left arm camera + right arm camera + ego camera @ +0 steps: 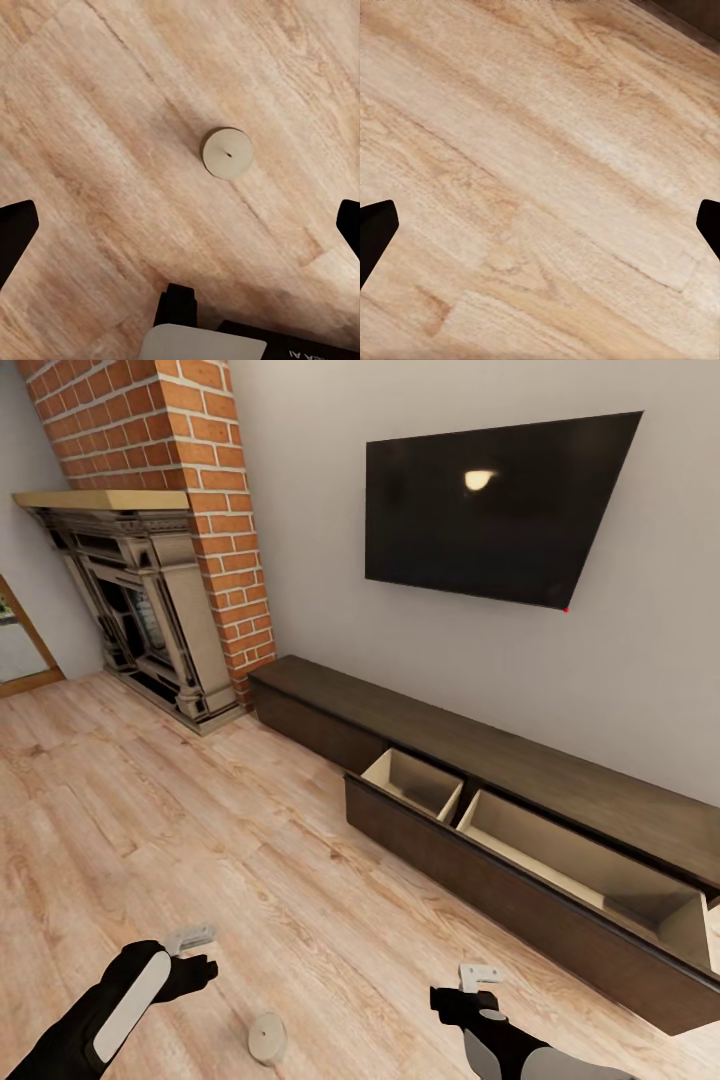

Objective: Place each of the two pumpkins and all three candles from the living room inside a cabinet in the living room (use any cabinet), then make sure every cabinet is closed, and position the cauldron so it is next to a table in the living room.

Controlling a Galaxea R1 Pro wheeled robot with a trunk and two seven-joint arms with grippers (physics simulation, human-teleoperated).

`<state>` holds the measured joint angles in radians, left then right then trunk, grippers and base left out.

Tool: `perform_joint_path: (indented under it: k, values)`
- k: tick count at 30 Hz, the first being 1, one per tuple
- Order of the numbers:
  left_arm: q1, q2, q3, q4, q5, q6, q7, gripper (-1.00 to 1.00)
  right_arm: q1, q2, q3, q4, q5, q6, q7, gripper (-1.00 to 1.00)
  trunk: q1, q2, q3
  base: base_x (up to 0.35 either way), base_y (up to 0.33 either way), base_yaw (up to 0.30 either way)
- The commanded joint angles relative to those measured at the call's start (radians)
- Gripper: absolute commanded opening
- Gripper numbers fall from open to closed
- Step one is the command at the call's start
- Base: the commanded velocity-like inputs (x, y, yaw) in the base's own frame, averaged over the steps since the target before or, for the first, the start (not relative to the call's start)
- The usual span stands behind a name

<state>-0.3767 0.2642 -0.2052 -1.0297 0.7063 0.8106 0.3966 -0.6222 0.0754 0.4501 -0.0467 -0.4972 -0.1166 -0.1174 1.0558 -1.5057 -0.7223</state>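
Lower left hand (pixel 180 225), spread wide and empty, squarely over candle (pixel 227 153) at lower-centre floor (pixel 200 830); right hand (pixel 540 225) likewise agape, empty.

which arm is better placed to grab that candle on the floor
Left, probably. The candle lies on the wood floor beneath the open left gripper, seen in its wrist view. The right gripper, also open, faces bare floor.

Wood floor (pixel 200 840), candle (pixel 267 1038), cabinet (pixel 520 860)
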Motion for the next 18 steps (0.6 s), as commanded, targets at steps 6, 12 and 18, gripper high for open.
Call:
perform_joint_path:
  k: [6,12,18]
  values:
    - [0.000,0.001,-0.003,0.000,0.010,-0.012,0.010,1.00,-0.001,0.004,0.009,0.001,-0.008,-0.003,-0.004,1.00,0.000,0.000,-0.001,0.141,0.000,0.002]
    - [-0.001,0.000,-0.004,0.002,0.011,-0.036,0.010,1.00,-0.001,0.006,0.009,0.001,-0.005,-0.003,-0.005,1.00,0.000,0.000,-0.001,0.194,-0.119,0.048]
    - [0.000,-0.010,-0.005,0.003,0.009,-0.037,0.011,1.00,-0.001,0.008,0.009,0.001,0.000,-0.003,-0.005,1.00,0.000,0.000,-0.001,0.022,-0.277,0.203]
